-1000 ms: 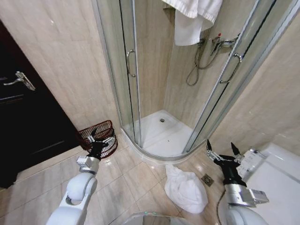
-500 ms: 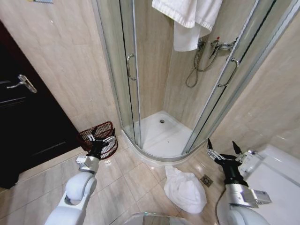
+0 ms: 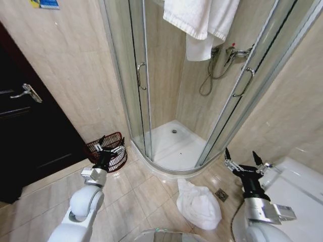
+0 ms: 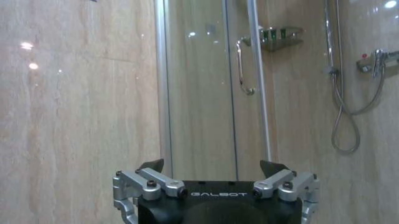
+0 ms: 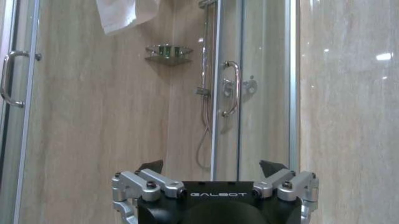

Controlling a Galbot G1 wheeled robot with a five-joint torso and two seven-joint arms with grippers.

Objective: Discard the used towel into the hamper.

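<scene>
— What's changed?
— My head has tipped up; more hanging towel [image 3: 199,22] and wall show. Nothing on the floor moved.
— Jaws?
— Left gripper [image 3: 107,147] and right gripper [image 3: 242,162], both spread, empty.
— The job?
— Not begun: used towel [image 3: 198,204] at five o'clock, hamper [image 3: 107,150] at nine.

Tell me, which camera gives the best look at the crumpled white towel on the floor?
The head view: the used towel lies whole on the floor tiles between the two arms, just outside the shower. The wrist views face the walls and shower glass; the right one catches a corner of a hanging towel, not the crumpled one.
</scene>
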